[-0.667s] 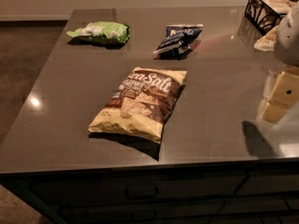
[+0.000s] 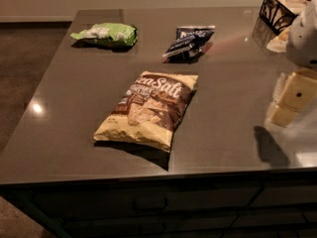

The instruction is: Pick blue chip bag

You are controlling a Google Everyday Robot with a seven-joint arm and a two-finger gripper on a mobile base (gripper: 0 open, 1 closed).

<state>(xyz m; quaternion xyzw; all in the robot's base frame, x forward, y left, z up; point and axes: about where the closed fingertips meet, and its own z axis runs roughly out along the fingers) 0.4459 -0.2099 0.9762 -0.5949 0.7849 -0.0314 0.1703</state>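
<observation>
The blue chip bag (image 2: pixel 189 41) is a small dark navy bag with white edges, lying on the dark table (image 2: pixel 74 118) at the far middle. My gripper (image 2: pixel 292 100) hangs at the right edge of the camera view, above the table's right side, well to the right of and nearer than the blue bag. Its pale fingers point down and it holds nothing that I can see.
A large tan "Sea Salt" bag (image 2: pixel 151 109) lies in the middle of the table. A light green bag (image 2: pixel 105 34) lies at the far left. A black wire basket (image 2: pixel 281 8) stands at the far right corner. The table's front edge runs below the tan bag.
My gripper has shifted a little at the right edge of the view. The bags have not moved.
</observation>
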